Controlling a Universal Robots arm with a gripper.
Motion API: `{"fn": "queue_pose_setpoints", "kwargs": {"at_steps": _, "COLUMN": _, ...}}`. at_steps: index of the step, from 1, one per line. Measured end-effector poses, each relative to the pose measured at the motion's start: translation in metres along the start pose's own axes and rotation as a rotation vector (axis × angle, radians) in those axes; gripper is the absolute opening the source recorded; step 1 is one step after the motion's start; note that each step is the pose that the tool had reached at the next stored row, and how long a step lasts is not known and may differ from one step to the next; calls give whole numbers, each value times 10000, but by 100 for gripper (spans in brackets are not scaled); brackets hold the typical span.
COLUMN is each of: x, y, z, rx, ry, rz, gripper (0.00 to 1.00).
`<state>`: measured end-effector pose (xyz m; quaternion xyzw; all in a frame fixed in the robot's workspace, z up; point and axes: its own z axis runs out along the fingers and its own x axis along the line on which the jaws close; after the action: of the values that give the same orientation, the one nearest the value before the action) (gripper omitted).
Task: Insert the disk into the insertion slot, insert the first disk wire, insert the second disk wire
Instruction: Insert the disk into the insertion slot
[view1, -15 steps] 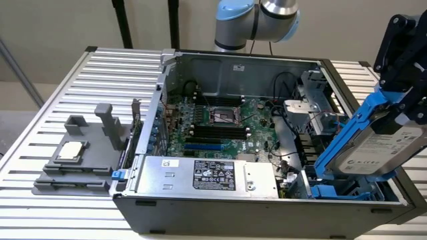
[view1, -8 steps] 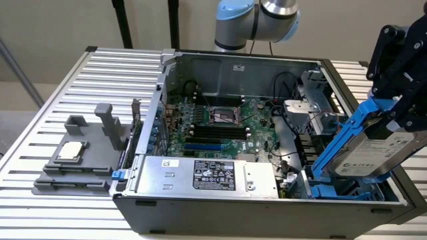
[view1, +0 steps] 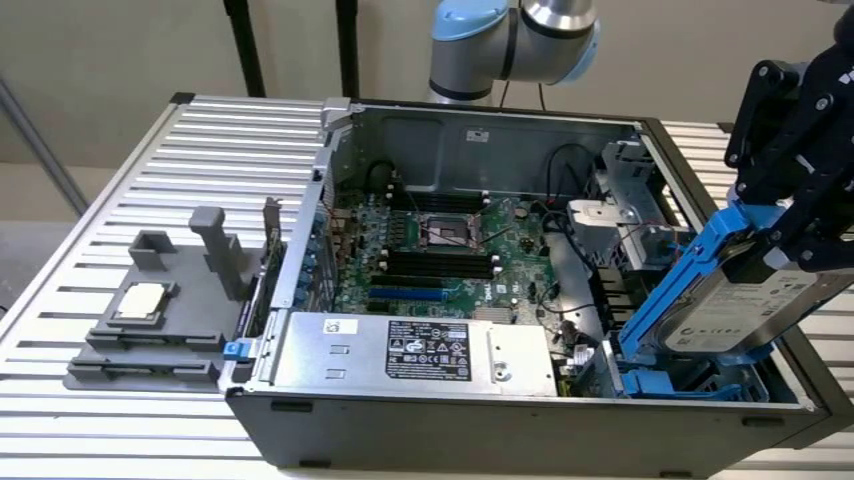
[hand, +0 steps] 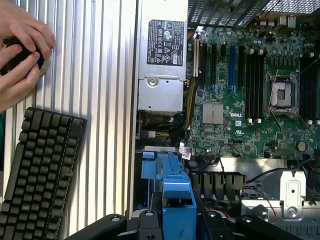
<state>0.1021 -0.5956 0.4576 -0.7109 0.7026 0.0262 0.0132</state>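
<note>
Now gripper (view1: 790, 240) holds disk (view1: 745, 312) (tilted) over insertion slot (view1: 657, 384).

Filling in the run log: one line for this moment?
step: disk insertion | tool: shut on disk | disk: tilted over insertion slot, not seated

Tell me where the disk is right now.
On the exterior view's right, the disk sits tilted in the gripper, its lower end at the insertion slot inside the computer case.
</note>
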Motion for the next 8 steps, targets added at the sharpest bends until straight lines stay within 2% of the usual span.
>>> {"fn": "queue_pose_setpoints", "kwargs": {"at_steps": 8, "x": 2, "y": -5, "z": 26, "rx": 0, "ry": -2, "rz": 0, "gripper": 33}}
